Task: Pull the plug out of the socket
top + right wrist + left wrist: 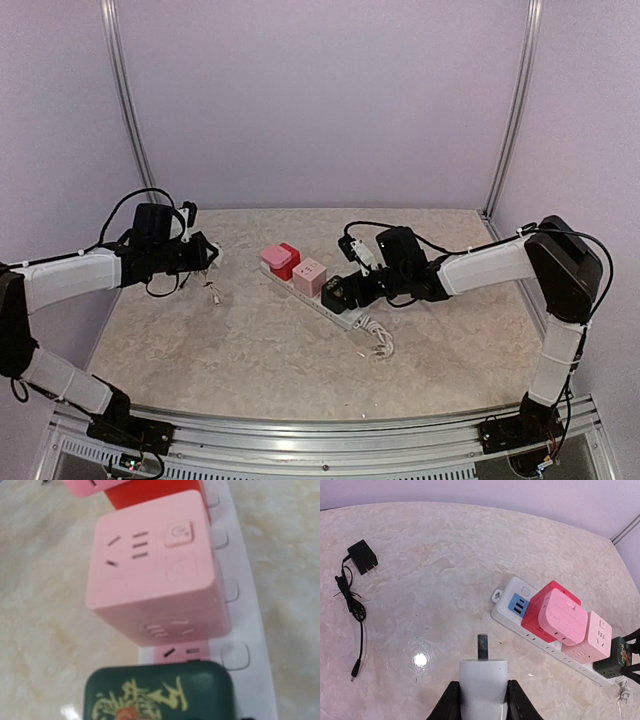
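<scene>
The white power strip lies mid-table with a red cube, pink cubes and a dark green plug in it. My right gripper is closed around the dark green plug at the strip's near end. In the left wrist view its black fingers flank that plug. The right wrist view shows the green plug seated on the strip beside a pink cube. My left gripper is shut on a white plug, held above the table, left of the strip.
A black adapter with a thin black cord lies on the table to the left. The strip's thick white cord coils near the middle front. Purple walls enclose the table.
</scene>
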Available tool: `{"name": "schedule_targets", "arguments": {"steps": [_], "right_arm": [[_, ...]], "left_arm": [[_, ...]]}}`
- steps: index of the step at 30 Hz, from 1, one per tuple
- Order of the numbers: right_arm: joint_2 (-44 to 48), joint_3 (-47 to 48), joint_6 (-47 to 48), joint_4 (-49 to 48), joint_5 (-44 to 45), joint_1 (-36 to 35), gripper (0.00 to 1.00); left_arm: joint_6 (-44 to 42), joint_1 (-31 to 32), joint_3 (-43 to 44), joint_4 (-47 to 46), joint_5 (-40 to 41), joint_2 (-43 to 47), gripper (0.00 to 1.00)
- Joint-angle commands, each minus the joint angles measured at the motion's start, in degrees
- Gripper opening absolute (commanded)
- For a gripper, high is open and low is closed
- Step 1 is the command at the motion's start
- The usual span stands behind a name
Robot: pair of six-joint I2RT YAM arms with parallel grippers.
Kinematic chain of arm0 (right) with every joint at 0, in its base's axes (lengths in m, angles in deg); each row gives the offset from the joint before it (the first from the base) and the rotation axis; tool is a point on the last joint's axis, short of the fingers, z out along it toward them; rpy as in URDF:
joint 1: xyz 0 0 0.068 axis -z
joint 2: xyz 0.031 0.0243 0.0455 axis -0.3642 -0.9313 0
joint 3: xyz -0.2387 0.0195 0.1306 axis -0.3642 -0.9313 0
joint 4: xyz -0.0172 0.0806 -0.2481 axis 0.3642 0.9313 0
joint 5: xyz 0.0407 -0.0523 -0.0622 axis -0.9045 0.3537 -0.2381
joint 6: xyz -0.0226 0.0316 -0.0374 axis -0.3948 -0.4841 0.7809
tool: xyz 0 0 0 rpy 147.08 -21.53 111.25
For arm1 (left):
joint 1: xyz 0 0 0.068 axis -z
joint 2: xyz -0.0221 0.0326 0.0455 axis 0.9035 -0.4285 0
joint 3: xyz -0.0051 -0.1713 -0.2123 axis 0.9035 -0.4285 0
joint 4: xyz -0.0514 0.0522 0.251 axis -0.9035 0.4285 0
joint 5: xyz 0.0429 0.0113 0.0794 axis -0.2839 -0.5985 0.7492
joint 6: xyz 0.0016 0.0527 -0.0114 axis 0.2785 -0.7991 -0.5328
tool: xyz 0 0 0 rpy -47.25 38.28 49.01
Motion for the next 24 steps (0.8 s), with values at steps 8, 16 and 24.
{"name": "schedule_targets", "arguments": {"steps": [8,16,24], "right_arm": [[-1.4,-2.2,-1.2,7.7,6.4,2.8,0.34],[-1.0,-1.2,-1.4,7.5,5.5,3.1,0.38],[0.4,-1.0,-0.6,8.2,5.6,3.1,0.39]], "left_arm": [[-0.1,-9.7,21.1,-4.9,-10.9,-22.5,0.00],[0.4,-12.4,35.6,-2.2,-13.1,-40.6,0.01],[2.1,-14.4,42.9,-1.4,-17.9,-50.2,0.03]]}}
